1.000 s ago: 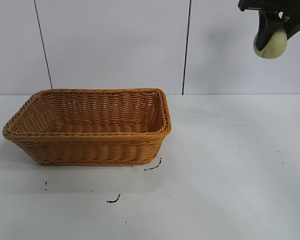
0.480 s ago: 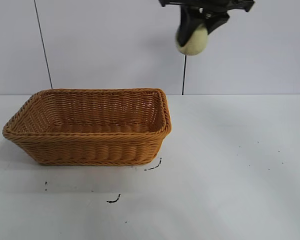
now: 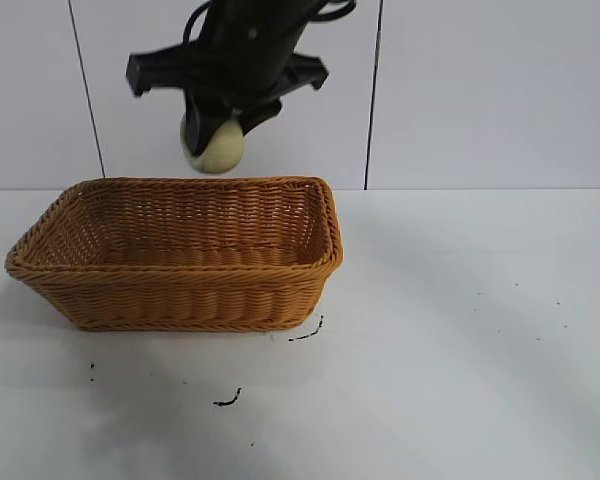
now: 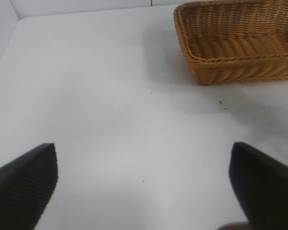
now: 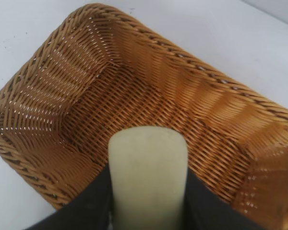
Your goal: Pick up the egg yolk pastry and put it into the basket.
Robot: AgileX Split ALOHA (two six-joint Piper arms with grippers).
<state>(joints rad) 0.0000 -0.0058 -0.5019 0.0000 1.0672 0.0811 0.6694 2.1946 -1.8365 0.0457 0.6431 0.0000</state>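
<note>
My right gripper (image 3: pixel 214 135) hangs above the back of the basket (image 3: pixel 180 290), shut on the pale yellow egg yolk pastry (image 3: pixel 218 148). In the right wrist view the pastry (image 5: pixel 148 177) sits squeezed between the two black fingers (image 5: pixel 93 201), with the basket's woven floor (image 5: pixel 110 105) right below it. The orange-brown wicker basket stands on the white table, left of centre. My left gripper (image 4: pixel 144 187) is open over bare table, well off to one side of the basket (image 4: pixel 240 72), with nothing between its fingers.
The white table (image 3: pixel 460 330) carries a few small black marks (image 3: pixel 227 400) in front of the basket. A white panelled wall (image 3: pixel 480 90) with dark vertical seams rises behind the table.
The right arm has swept left with the pastry, from the top right corner to above the basket, and has come lower. The basket has not moved.
</note>
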